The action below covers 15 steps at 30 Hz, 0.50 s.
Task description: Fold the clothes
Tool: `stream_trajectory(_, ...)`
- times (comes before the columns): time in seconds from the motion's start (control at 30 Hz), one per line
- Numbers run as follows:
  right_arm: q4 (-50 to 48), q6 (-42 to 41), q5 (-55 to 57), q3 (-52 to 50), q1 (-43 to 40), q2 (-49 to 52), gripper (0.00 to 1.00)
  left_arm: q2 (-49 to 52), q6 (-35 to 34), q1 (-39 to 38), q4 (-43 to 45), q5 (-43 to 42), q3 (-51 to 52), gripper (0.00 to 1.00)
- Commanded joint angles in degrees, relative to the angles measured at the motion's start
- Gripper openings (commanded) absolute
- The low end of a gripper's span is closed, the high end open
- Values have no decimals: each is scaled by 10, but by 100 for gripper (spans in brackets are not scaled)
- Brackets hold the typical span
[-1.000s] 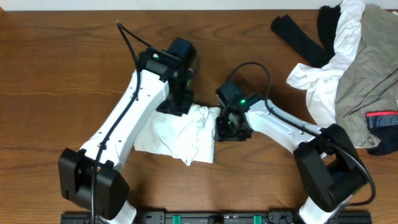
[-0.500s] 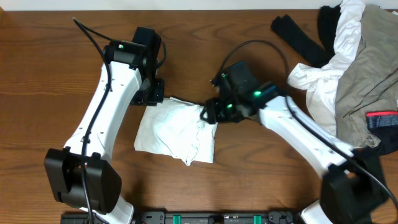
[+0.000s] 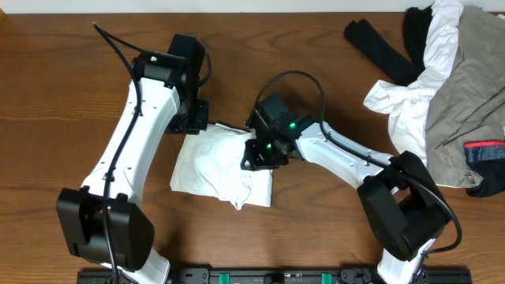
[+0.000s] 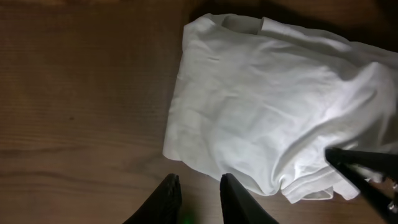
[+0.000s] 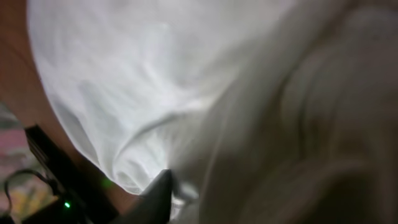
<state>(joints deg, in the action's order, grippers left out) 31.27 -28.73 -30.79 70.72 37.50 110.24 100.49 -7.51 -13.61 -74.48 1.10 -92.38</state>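
While the thin, plain white cotton shirt (image 3: 213,170) lies bunched into a rough rectangle on the brown wooden surface (image 3: 63,95) between the two arms, the left pincer (image 4: 196,186) hangs just beside its far-left corner. The pincer's black fingers are parted by a narrow gap, with bare wood between them and nothing held. The right pincer (image 3: 254,158) is down on the shirt's right edge, where the cloth rises in a ridge. Fabric crowds round its tips in the blurred wrist view, and whether they are pinching the cloth cannot be told. Well apart, at the far right corner, sits a heap of loose garments (image 3: 465,79) in white, grey-khaki, black and navy with a red band, a black garment (image 3: 379,43) trailing from its left side.
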Motion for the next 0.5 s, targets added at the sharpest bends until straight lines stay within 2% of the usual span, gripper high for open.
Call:
stream_trajectory(0.0,-4,4,-23,0,2,2,1,-8,-3,0,-1,8,-2,25)
stream_trajectory(0.1,17,20,-47,13,-4,-10,1,-8,-3,0,0,9,-2,25)
stream_trajectory(0.33,90,26,38,36,-40,-97,1,-8,-3,0,0,9,-2,25)
stream_trajectory(0.47,132,26,59,34,-56,-99,1,-8,-3,0,0,9,-2,25)
